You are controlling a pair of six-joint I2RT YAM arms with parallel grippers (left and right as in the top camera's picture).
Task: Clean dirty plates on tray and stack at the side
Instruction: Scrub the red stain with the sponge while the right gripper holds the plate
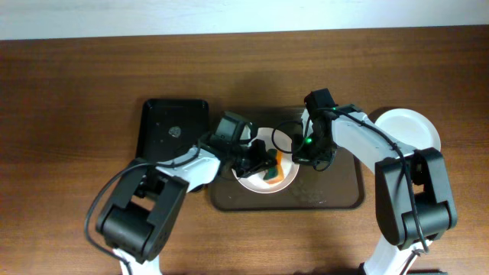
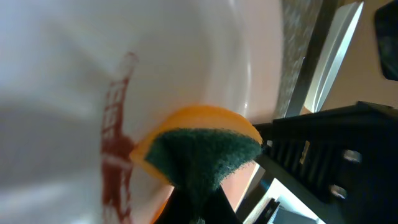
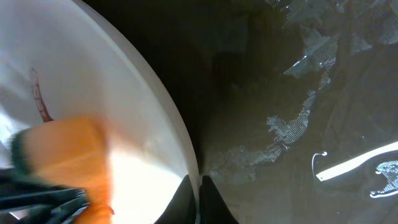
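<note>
Left claw (image 1: 263, 163) clamps the sponge (image 2: 205, 149); right claw (image 3: 198, 193) pinches the plate (image 3: 124, 93), shown only wrist-side.

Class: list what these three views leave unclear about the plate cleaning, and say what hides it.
Overhead: the left gripper and right gripper cover part of the plate, so remaining smears cannot be judged.
Overhead: the right arm cuts across the side plate; single or stacked, unclear.
Left wrist: the sponge hides how it is gripped.
Right wrist: the sponge is blurred; the frame edge cuts off the plate.
</note>
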